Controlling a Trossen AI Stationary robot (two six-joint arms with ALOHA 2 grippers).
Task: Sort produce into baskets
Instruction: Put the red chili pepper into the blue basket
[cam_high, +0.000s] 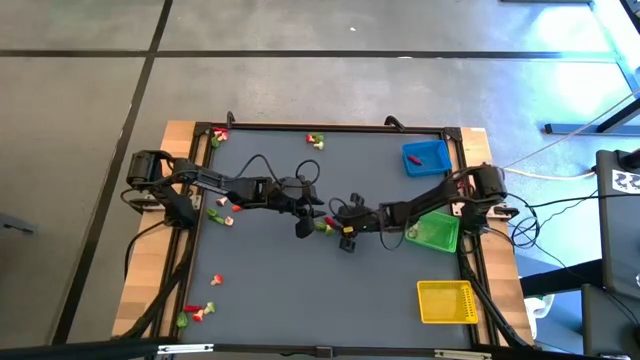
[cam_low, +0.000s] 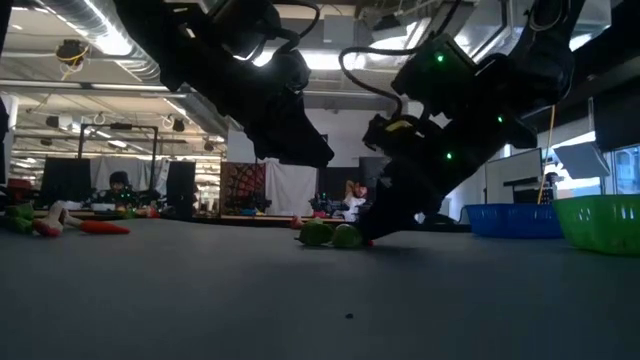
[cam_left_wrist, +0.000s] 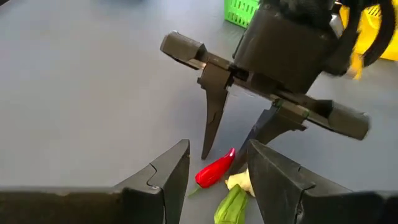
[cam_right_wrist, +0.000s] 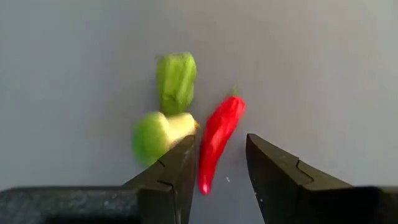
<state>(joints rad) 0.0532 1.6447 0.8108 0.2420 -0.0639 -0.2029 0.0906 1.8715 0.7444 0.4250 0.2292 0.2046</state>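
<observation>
Barely begun: most produce loose on the surface (cam_high: 270, 260), little in the baskets.

Across the dark surface, three baskets on the right side: blue basket (cam_high: 426, 157) at the far corner with a red piece inside, green basket (cam_high: 437, 231) in the middle under the right arm, yellow basket (cam_high: 446, 302) nearest, apparently empty. Scattered clusters of produce left to sort: far-left corner (cam_high: 219, 135), far edge (cam_high: 316, 141), left side (cam_high: 222, 210), near-left corner (cam_high: 197, 313). At mid-surface, both arms over one small pile. Right claw (cam_right_wrist: 222, 167) down low, moderately open, astride a red pepper (cam_right_wrist: 219, 135), not yet closed. Beside it, touching, a green pear-like piece (cam_right_wrist: 155, 134) and a green pod (cam_right_wrist: 176, 79). Left claw (cam_left_wrist: 217, 171) close opposite, open, holding nothing.
</observation>
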